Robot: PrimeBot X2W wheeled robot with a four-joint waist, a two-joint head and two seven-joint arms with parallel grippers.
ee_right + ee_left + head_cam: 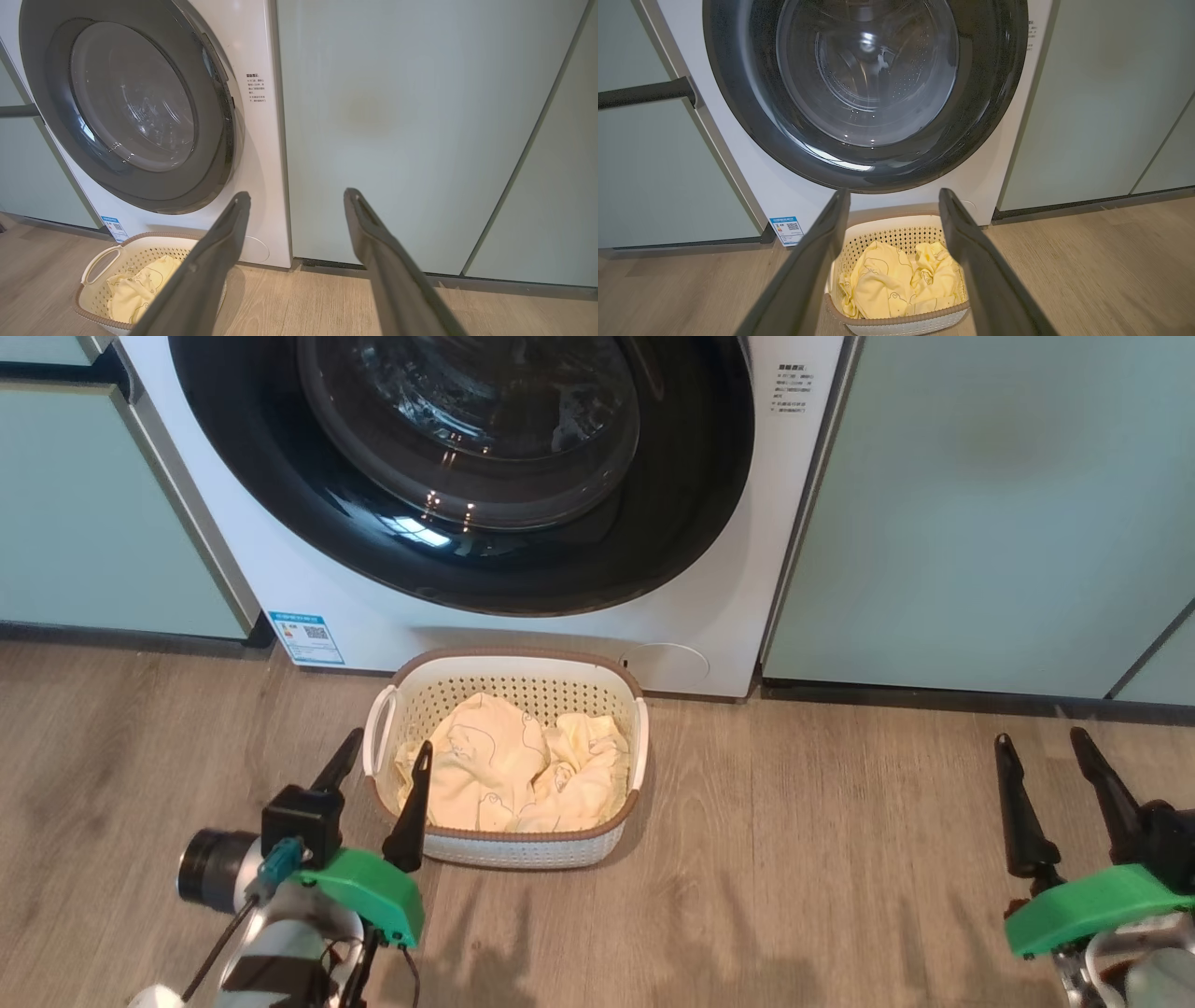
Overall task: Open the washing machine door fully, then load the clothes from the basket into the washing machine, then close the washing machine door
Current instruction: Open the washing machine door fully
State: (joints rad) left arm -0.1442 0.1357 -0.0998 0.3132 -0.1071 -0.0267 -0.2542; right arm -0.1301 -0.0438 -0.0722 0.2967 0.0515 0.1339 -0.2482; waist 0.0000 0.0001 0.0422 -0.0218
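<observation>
- Our left end effector [390,739] is released and holds nothing. It hangs by the near left corner of the basket [509,847].
- Our right end effector [1041,735] is released and empty too, well off to the right over the floor [794,821].
- The washing machine door [467,429] looks shut on the washing machine [709,607]. It is smooth and shiny, so our grip could slip and leave it only half open.
- The basket sits on the floor just in front of the machine, under the door. If we bump it, it could slide away.
- The clothes [509,775] lie soft and bunched in the basket. We might grab only a corner, and then a piece could drop on the floor or hang out and get caught in the door.
</observation>
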